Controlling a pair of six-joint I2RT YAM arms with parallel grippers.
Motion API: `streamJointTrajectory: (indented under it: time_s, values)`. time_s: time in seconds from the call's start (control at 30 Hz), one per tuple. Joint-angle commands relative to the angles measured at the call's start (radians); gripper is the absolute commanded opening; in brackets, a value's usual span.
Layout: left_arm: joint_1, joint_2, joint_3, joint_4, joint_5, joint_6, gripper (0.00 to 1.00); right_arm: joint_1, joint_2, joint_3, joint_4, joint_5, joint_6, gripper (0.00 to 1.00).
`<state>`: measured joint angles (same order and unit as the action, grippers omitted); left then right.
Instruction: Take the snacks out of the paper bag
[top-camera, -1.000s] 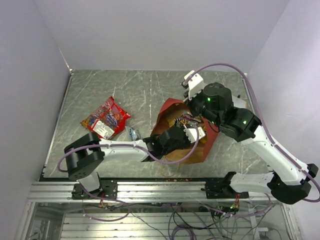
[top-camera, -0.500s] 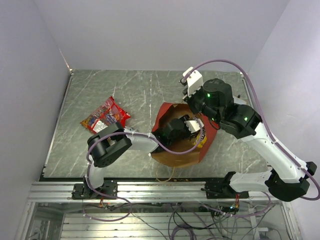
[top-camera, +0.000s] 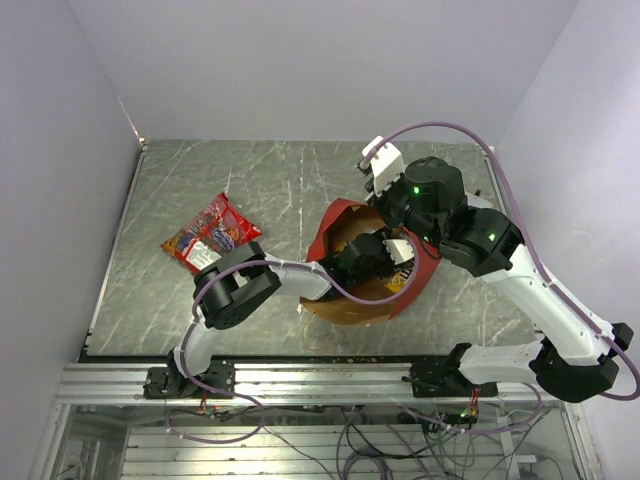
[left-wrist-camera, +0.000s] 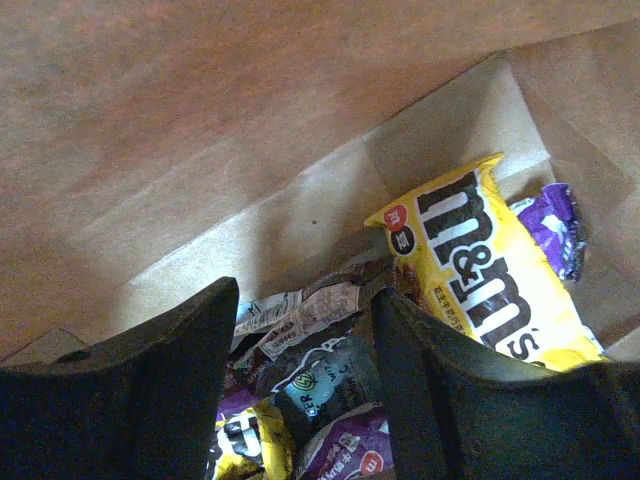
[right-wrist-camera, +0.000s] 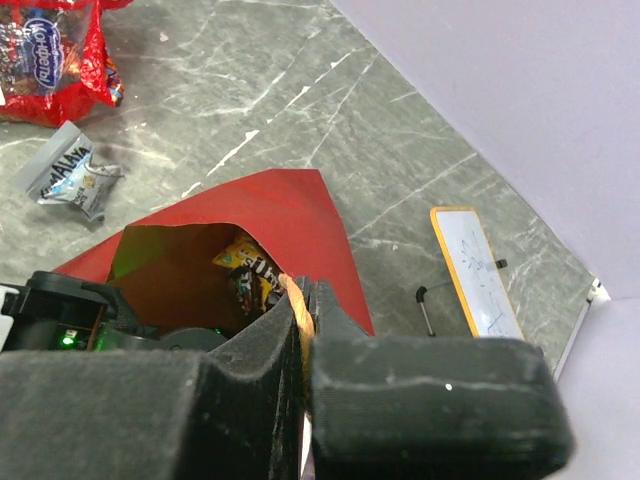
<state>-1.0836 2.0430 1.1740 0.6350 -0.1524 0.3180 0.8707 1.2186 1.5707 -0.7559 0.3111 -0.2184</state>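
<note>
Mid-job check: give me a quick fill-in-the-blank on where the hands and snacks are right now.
The left hand is inside the paper bag, above the packets, its jaws ____.
The right hand pinches the bag's cord handle, its jaws ____.
The chip bag lying out on the table is ____.
The M&M's packet inside the bag is ____.
Missing words: open; shut; red; yellow.

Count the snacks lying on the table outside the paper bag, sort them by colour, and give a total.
red chip bag: 1
silver-blue packet: 1
Total: 2 snacks out on the table.
The packets inside the paper bag overlap too much to count, so they are left out.
</note>
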Motion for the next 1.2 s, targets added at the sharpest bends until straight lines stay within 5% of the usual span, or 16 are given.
streamJointTrajectory:
  time_s: [0.0, 0.2, 0.47, 0.77, 1.17]
  values:
    - [-0.002, 0.049, 0.069, -0.031, -0.021, 0.016, 0.64, 0.003, -0.027, 0.032, 0.02, 0.015, -0.017, 0.0]
    - [-0.002, 0.025, 0.08, -0.082, 0.011, 0.016, 0.29, 0.002, -0.034, 0.012, 0.041, 0.025, -0.028, 0.0]
    - [-0.001, -0.129, 0.033, -0.204, 0.046, -0.054, 0.09, 0.002, -0.059, -0.033, 0.077, 0.088, -0.052, 0.0]
    - [-0.002, -0.354, -0.039, -0.363, 0.134, -0.163, 0.07, 0.002, -0.067, -0.084, 0.124, 0.165, -0.075, 0.0]
    - [-0.004, -0.672, -0.062, -0.583, 0.454, -0.452, 0.07, 0.001, -0.058, -0.108, 0.152, 0.259, -0.063, 0.0]
